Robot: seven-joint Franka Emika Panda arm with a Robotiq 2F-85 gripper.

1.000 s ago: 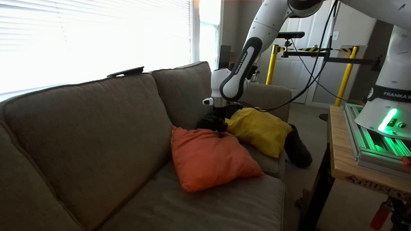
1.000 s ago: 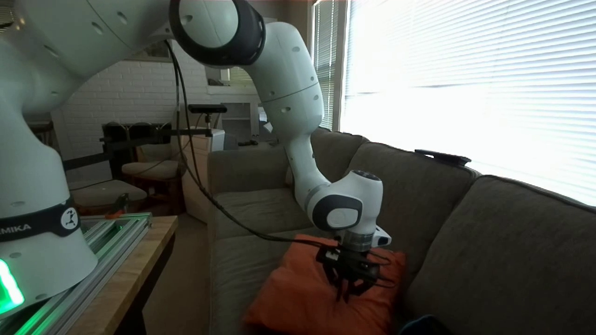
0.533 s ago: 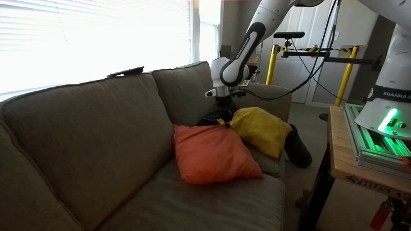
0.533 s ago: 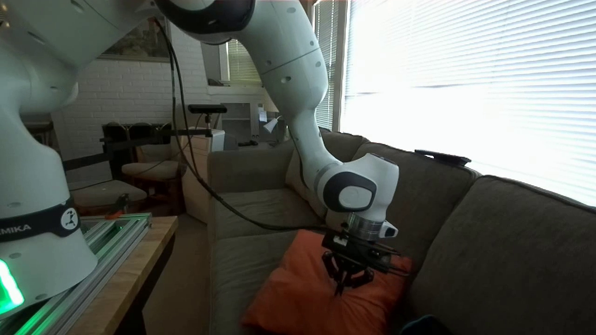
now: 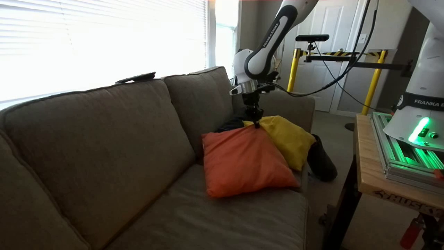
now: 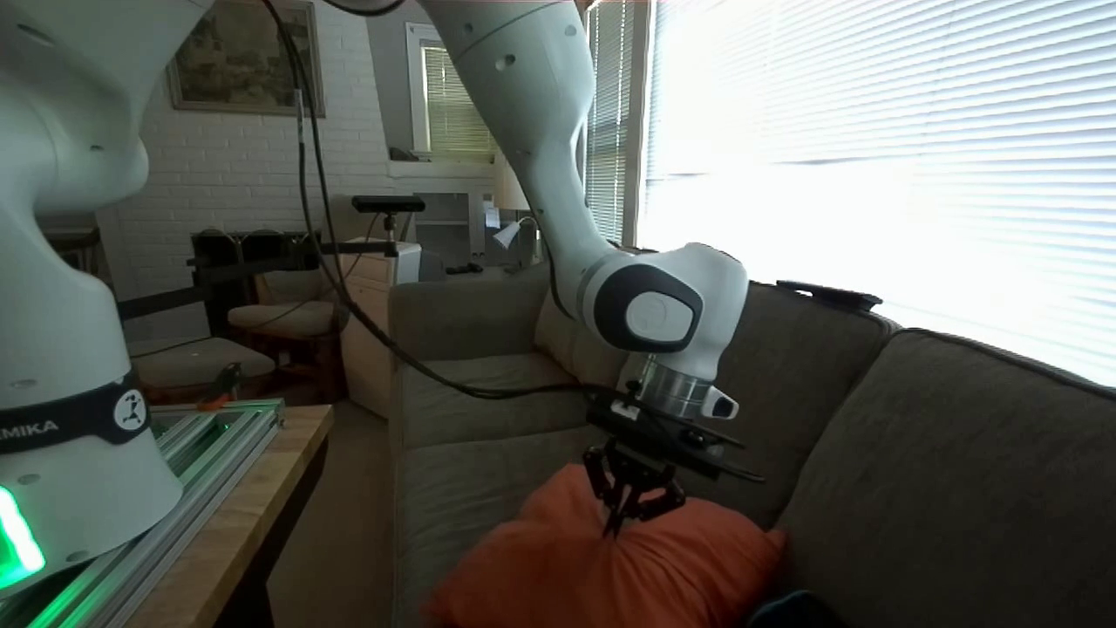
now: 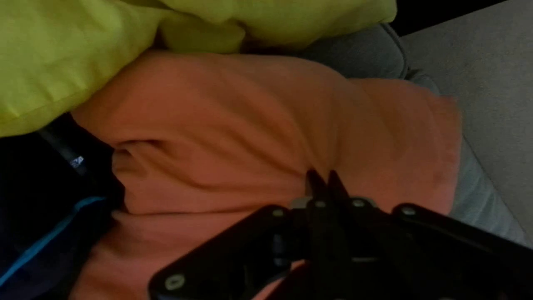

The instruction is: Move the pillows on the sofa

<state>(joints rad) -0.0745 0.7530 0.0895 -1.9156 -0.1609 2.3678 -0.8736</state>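
The orange pillow [image 5: 246,163] rests on the sofa [image 5: 104,149], tilted, its top pinched up at the gripper. It also shows in an exterior view [image 6: 558,576] and the wrist view [image 7: 233,116]. My gripper [image 5: 256,125] is shut on its cloth; folds run to the fingertips in an exterior view [image 6: 614,530] and the wrist view [image 7: 322,173]. The yellow pillow [image 5: 295,139] lies right behind the orange one, which partly covers it. In the wrist view the yellow pillow [image 7: 66,54] is at the top left, beside the orange one.
A dark cloth item [image 5: 231,124], blue-edged in the wrist view [image 7: 50,241], lies behind the pillows against the backrest. A flat black object [image 5: 137,78] lies on the backrest. The wooden table [image 5: 364,163] with the robot base stands before the sofa. A cable [image 6: 488,391] hangs to the wrist.
My gripper has risen and moved toward the yellow pillow. The orange pillow has been dragged along with it, its held part lifted, and now covers more of the yellow pillow.
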